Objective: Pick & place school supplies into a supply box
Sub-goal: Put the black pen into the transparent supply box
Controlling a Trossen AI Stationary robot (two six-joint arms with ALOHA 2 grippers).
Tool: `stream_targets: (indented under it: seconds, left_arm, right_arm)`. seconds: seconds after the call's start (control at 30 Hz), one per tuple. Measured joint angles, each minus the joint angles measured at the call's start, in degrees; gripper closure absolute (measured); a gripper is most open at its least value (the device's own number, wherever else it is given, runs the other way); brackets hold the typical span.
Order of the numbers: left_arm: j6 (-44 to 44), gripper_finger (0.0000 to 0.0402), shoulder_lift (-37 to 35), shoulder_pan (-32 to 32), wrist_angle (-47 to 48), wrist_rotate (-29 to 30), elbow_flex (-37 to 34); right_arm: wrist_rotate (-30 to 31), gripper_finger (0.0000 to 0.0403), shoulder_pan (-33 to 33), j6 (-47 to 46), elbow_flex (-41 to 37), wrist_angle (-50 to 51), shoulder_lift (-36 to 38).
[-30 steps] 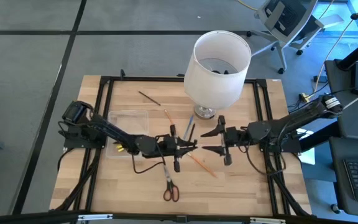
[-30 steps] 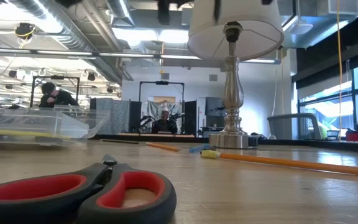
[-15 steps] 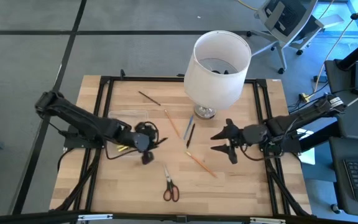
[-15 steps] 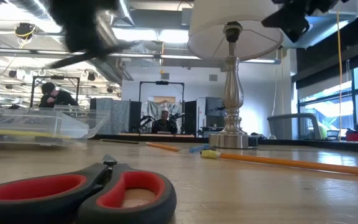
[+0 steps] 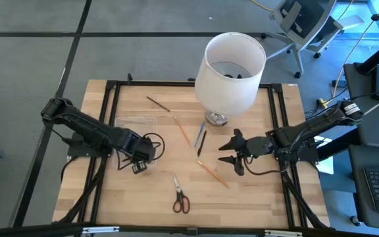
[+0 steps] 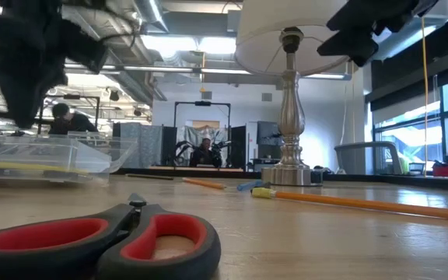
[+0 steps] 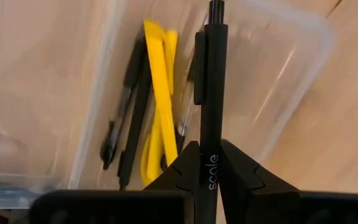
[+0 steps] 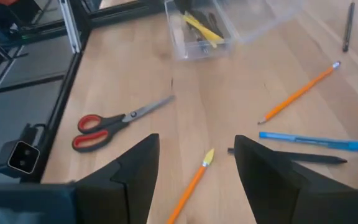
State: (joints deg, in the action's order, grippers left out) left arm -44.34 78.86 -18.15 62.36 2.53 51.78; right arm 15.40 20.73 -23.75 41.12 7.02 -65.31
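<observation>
Left gripper pinches a black pen above the supply box; released tilted, it could catch the rim and roll out.

Wooden table with black frame rails. Lying on it: clear supply box near left side, lamp base at back centre, red-handled scissors at front, orange pencils, blue pen, black pen, brown pencil.
</observation>
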Motion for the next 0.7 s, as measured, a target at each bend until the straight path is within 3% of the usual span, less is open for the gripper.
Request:
stream_targets:
  seconds: [0.4, 0.7]
  left_arm:
    - [5.85, 0.0376, 8.17, 2.06, -1.86, -4.12, -1.17]
    - [6.78, 0.0348, 11.07, 2.1, -2.61, -4.02, -1.17]
  right_arm:
    - [-0.02, 0.0192, 0.0, -0.06, -0.02, 0.04, -1.83]
    - [-0.48, 0.0192, 0.0, -0.04, -0.02, 0.1, -1.83]
